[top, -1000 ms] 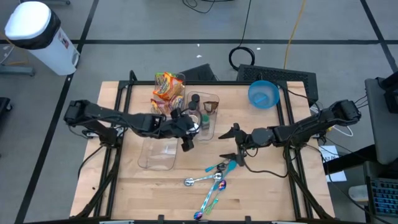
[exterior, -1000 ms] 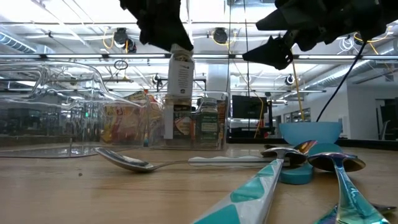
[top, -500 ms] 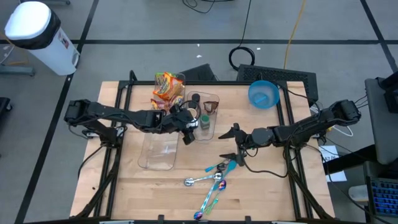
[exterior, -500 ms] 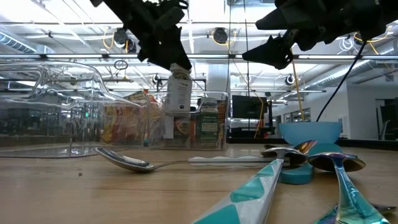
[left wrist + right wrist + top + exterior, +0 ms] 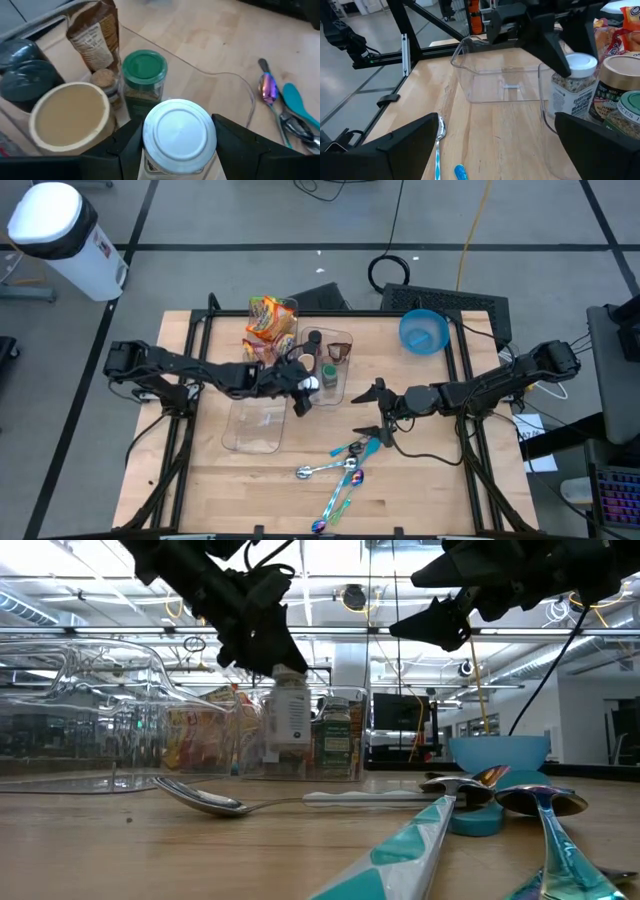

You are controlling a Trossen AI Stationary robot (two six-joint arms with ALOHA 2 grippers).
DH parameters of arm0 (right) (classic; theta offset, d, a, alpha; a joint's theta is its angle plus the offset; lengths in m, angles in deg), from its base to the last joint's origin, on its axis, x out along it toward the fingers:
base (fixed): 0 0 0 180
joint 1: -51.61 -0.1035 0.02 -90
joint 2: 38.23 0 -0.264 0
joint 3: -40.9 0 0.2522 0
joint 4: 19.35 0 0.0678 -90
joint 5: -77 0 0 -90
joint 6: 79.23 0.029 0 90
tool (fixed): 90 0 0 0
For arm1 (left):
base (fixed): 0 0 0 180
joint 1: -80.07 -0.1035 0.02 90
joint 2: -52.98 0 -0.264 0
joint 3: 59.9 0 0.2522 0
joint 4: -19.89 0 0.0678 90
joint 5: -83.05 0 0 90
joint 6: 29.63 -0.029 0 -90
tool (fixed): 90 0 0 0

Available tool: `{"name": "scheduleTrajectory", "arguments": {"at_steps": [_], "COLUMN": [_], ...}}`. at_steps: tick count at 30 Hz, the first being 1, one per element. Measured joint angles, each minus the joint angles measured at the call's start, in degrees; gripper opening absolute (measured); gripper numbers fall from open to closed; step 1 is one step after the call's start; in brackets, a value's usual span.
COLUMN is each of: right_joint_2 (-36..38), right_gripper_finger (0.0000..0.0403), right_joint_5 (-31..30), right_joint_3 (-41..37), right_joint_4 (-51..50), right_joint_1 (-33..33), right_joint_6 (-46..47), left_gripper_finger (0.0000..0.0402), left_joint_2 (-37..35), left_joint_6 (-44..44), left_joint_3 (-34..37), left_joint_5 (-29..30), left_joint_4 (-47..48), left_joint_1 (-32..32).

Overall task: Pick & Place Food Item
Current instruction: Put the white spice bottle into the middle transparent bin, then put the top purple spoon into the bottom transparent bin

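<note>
A spice jar with a white lid [image 5: 179,131] hangs just above the near end of a clear bin [image 5: 345,340], with my left gripper [image 5: 303,388] shut on it. The bin holds a green-lidded jar [image 5: 144,69], a wide tan-lidded jar [image 5: 70,117], dark-lidded jars and a brown pouch [image 5: 95,35], all standing on its floor. In the low view the jar [image 5: 290,722] hangs below the left gripper [image 5: 262,640]. My right gripper [image 5: 373,411] waits open to the right of the bin, level, with nothing between its fingers. My left gripper pinches the jar's top, at the two sides of its white lid [image 5: 149,145], between its two fingers [image 5: 122,147]. The fingers slant down from the table's left. The jar hangs upright below them, its bottom [image 5: 290,748] clear of the table.
An empty clear container [image 5: 255,425] lies under my left arm, near the bin. A bright snack bag [image 5: 270,320] stands at the far left, a blue bowl [image 5: 424,330] at the far right. Several spoons [image 5: 340,465] lie near the front edge.
My left gripper has sunk and gone a little toward the table's far edge, carrying the white-lidded jar down next to the jars in the bin. The jar has stayed upright and clear of the table.
</note>
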Motion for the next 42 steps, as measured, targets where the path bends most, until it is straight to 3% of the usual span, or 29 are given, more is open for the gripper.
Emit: {"name": "scheduleTrajectory", "arguments": {"at_steps": [24,34,42], "right_joint_2": [-0.02,-0.02,-0.02], "right_gripper_finger": [0.0393,0.0393,0.0393], "right_joint_5": [-0.42,-0.07,-0.02], "right_joint_3": [0.06,0.08,0.08], "right_joint_4": [-0.02,-0.04,-0.07], "right_joint_1": [0.03,0.04,0.04], "right_joint_6": [-0.02,-0.02,-0.05], "left_gripper_finger": [0.0221,0.0293,0.032], "left_joint_2": [4.79,4.16,2.2], "left_joint_6": [1.91,-0.15,-0.23], "left_joint_3": [2.15,2.19,2.18], "left_joint_5": [0.34,0.19,0.05], "left_joint_4": [-4.38,-4.48,-5.95], "left_joint_1": [-0.1,-0.1,-0.1]}}
